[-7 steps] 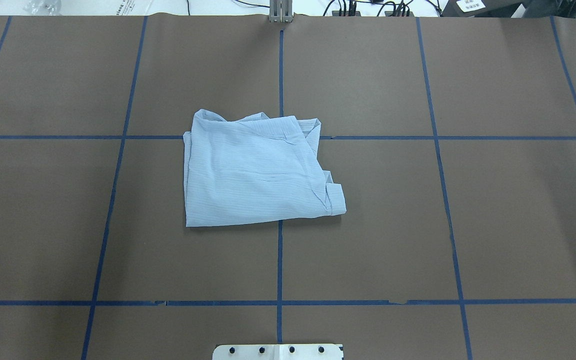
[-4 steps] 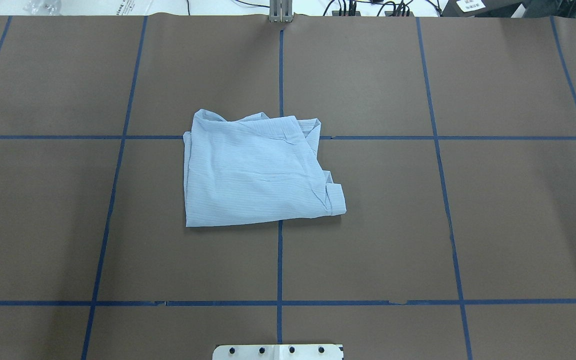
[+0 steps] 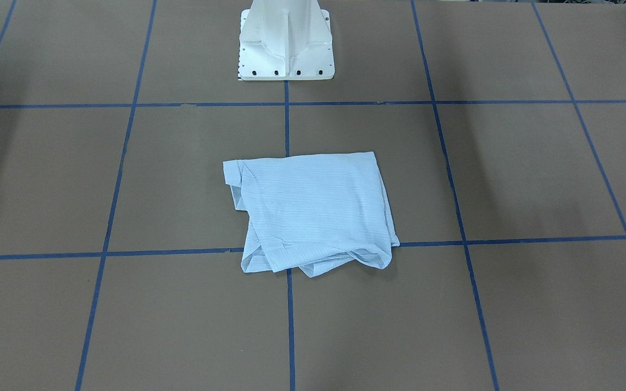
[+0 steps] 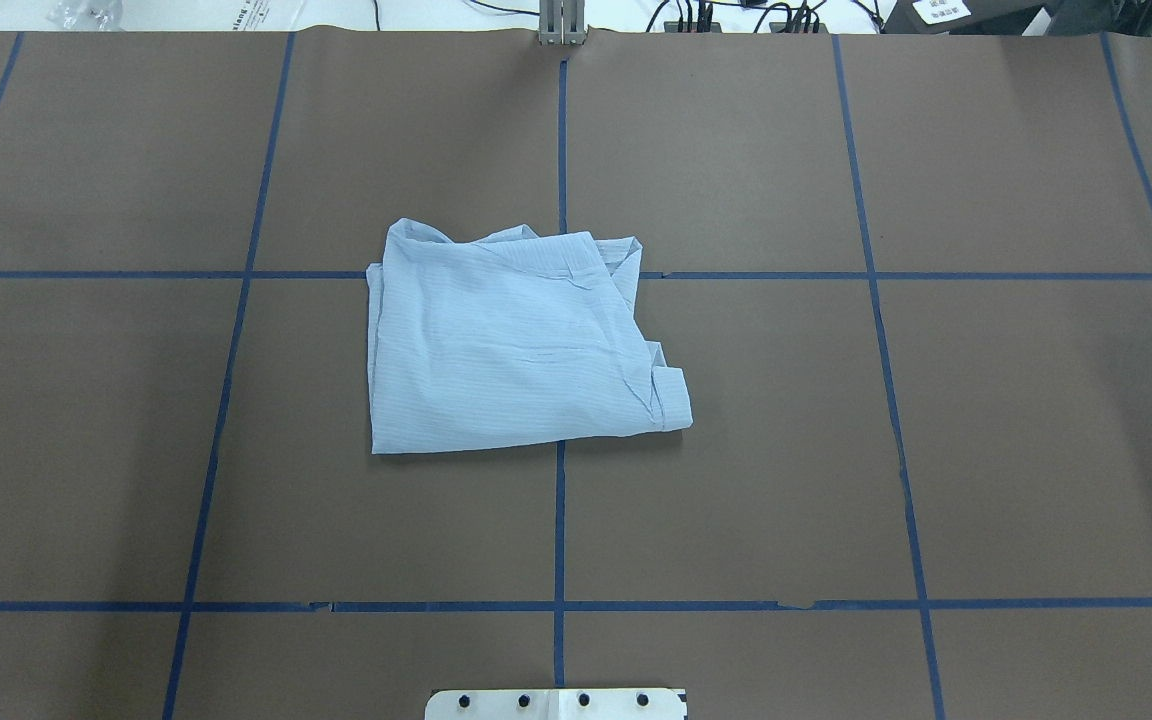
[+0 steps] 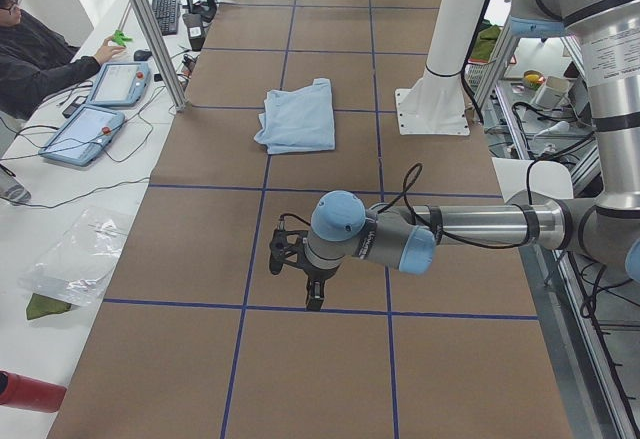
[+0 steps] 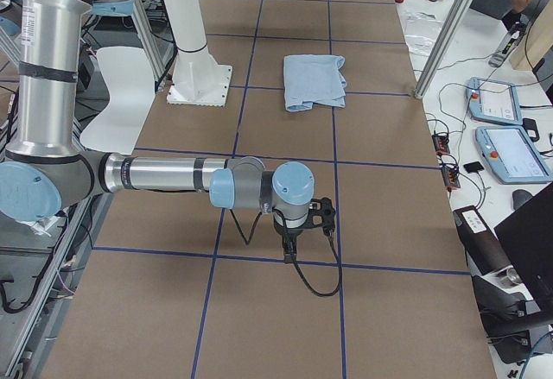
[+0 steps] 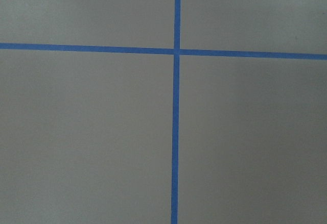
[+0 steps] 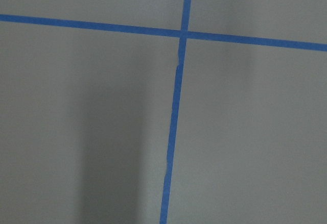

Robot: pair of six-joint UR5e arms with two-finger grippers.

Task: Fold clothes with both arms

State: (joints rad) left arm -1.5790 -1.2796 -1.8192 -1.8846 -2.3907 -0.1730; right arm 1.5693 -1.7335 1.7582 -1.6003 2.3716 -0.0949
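Observation:
The light blue striped shirt (image 4: 511,345) lies folded into a rough rectangle near the table's middle, with loose layers bunched along its far edge. It also shows in the front view (image 3: 313,212), the left view (image 5: 298,117) and the right view (image 6: 314,81). The left gripper (image 5: 314,294) hangs over bare table far from the shirt, pointing down. The right gripper (image 6: 289,249) does the same at the other end. Neither shows in the overhead or front view, so I cannot tell if they are open or shut. Both wrist views show only brown table and blue tape.
The brown table (image 4: 836,450) is marked with a blue tape grid. The white pedestal base (image 3: 286,43) stands at the robot's side. An operator (image 5: 40,59) sits by teach pendants (image 5: 85,134) past the far edge; the same pendants (image 6: 510,150) show in the right view.

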